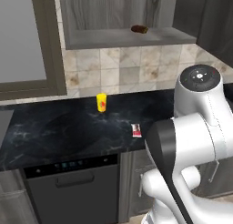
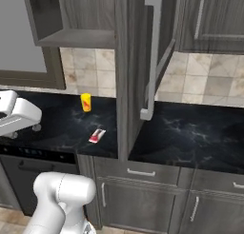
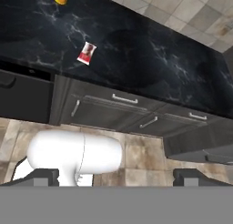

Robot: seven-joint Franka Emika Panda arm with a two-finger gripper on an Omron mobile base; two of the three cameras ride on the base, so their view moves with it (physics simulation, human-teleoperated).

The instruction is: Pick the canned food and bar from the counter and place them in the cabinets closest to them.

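Note:
The canned food [image 1: 139,29], a yellow can with a red mark, stands on the black counter. The bar [image 1: 136,130] is a flat red and white packet lying on the black counter [image 1: 54,132] near its front edge; it also appears in the right base view [image 2: 97,135] and the hand view [image 3: 86,53]. My gripper [image 3: 116,176] hangs well back from the counter and above floor level, looking down at the bar from a distance. Its fingertips [image 3: 45,175] stand wide apart, open, with nothing between them.
The canned food stands behind the bar near the tiled wall. An open cabinet door [image 2: 153,52] with a long handle juts out over the counter. A dishwasher [image 1: 73,184] and grey base cabinets [image 3: 118,111] sit below.

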